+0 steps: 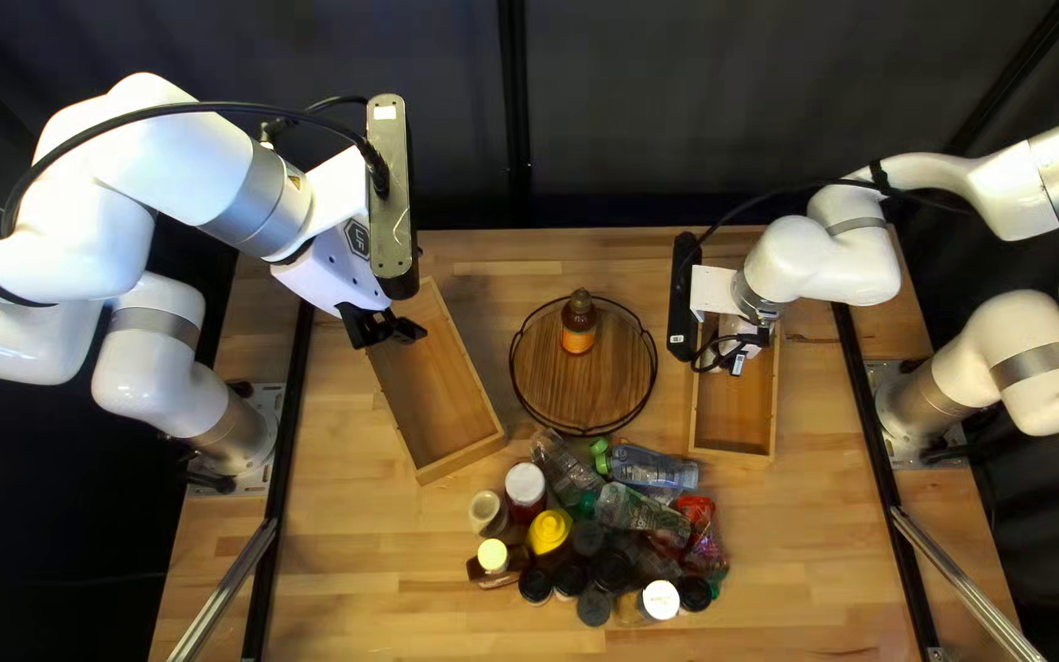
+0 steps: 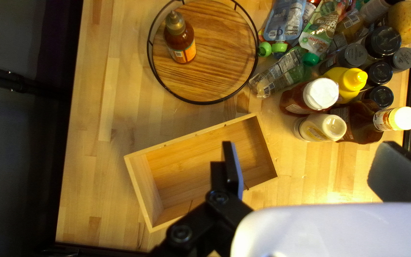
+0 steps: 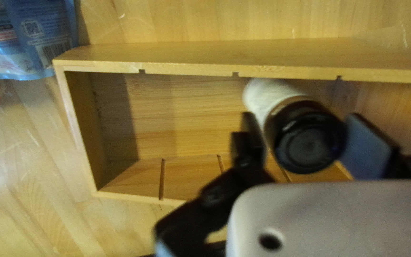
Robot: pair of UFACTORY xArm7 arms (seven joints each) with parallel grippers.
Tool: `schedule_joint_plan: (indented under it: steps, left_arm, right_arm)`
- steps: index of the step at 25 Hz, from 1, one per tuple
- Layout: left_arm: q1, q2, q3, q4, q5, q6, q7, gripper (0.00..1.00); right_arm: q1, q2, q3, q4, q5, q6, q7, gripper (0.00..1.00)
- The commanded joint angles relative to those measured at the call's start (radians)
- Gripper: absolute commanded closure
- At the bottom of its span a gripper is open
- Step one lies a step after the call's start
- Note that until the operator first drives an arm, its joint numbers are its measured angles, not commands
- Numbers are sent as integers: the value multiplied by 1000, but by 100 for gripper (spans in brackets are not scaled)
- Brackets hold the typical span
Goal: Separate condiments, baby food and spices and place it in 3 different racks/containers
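"What about the left arm [image 1: 162, 159]?"
"Raised and bent, reaching inward from the left side, with the left gripper [image 1: 385, 329] slanting downward. Opened wide, with a broad gap between its fingers [image 2: 236, 166]."
"And the right arm [image 1: 995, 184]?"
"Stretched inward from the right, then turned down to the right gripper [image 1: 736, 359]. Closed partway, with its fingers [image 3: 369, 147] gripping from two sides."

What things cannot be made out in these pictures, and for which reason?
- Jar at the right claw: label unreadable in the right wrist view, body blurred behind its cap.
- Right box: far part covered by the right arm, top left view.
- Blue pouch: cut off by the edge, right wrist view.
- Left box: one wall partly behind the left claw, left wrist view.
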Motion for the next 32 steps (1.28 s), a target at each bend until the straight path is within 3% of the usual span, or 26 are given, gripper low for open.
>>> schedule_joint_plan:
  steps: [1,5,8,16,32]
  left_arm:
    - [0,0,0,0,0,0,0,0]
    - [0,0,0,0,0,0,0,0]
    - [0,0,0,0,0,0,0,0]
    - [0,0,0,0,0,0,0,0]
    - [0,0,0,0,0,0,0,0]
  right_arm:
    - [108,-50,153,110,76,137,110,0]
    - [186,23,242,180,115,94,170,0]
    - [238,132,296,249,129,4,204,0]
    - [304,352,398,370,76,-111,331,0]
    - [322,533,408,349,-29,-312,492,0]
